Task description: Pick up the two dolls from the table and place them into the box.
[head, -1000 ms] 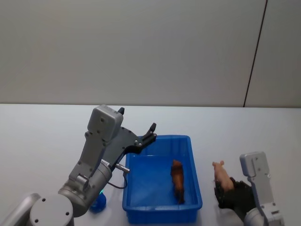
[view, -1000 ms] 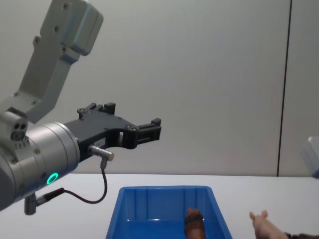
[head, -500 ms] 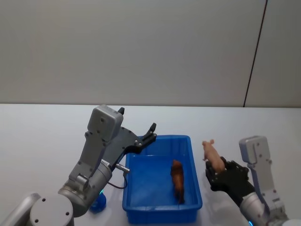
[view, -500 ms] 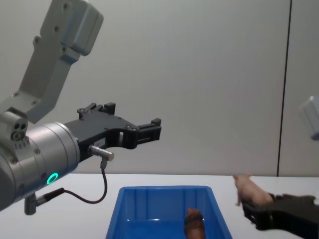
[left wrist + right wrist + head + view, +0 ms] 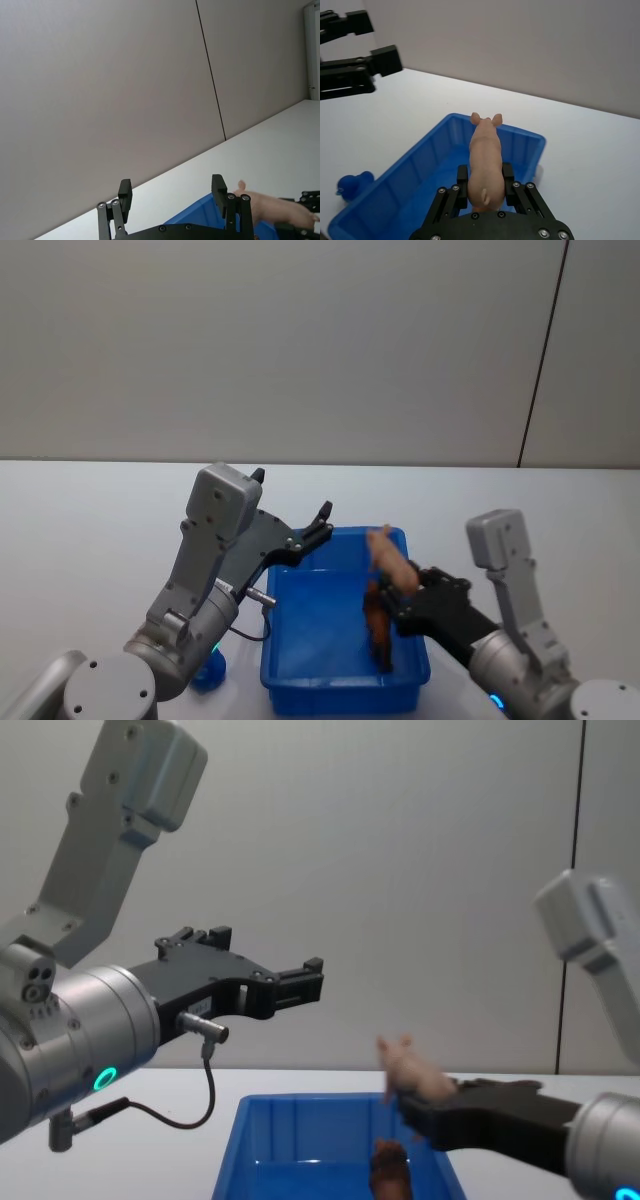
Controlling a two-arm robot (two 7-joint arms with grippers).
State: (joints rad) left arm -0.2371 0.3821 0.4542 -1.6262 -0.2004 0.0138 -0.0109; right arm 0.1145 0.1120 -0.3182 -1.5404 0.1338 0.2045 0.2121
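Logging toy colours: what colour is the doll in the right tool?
Pale pink; the doll shows best in right wrist view.

Plain grey wall (image 5: 300,340) — one thin dark seam (image 5: 541,350)

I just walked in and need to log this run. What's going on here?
The right gripper is shut on the pale pink doll, gripping its rear end and holding it in the air over the right part of the blue box. The reddish-brown doll already lies inside the box. The left gripper hovers open near the box's far left corner, holding nothing. The box stands on the white table.
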